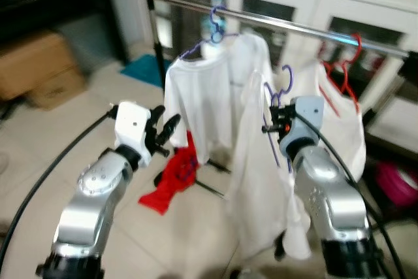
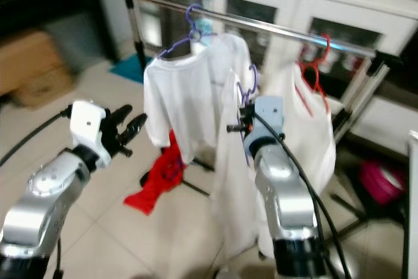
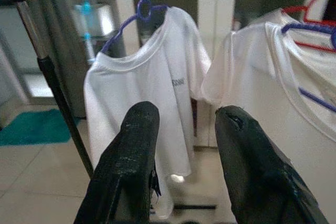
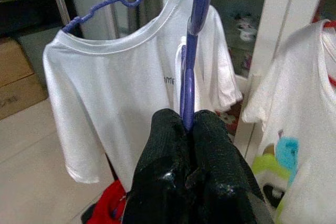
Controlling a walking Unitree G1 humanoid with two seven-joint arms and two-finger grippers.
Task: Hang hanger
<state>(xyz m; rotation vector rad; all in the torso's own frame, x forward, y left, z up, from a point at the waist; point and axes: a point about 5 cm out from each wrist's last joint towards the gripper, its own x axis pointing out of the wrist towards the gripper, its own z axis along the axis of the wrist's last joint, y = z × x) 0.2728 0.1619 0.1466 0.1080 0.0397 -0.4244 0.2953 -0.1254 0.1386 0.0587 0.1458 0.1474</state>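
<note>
The right gripper (image 4: 188, 129) is clamped on a purple hanger (image 4: 190, 61) carrying a white shirt (image 1: 261, 181); the rail (image 1: 287, 25) runs above it. The left gripper (image 3: 181, 145) hangs parted, empty; print on the hung shirt (image 3: 152, 98) ahead is unreadable.

You'll find a bit of print: small dark lettering on the chest of the white T-shirt (image 4: 136, 77) hanging from the rail (image 1: 274, 21). Only "ME" reads in the right wrist view; the rest is hidden.

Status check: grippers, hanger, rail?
Right gripper shut on purple hanger, shirt draped, below rail. Left gripper open, free. White shirt hangs close alongside.
</note>
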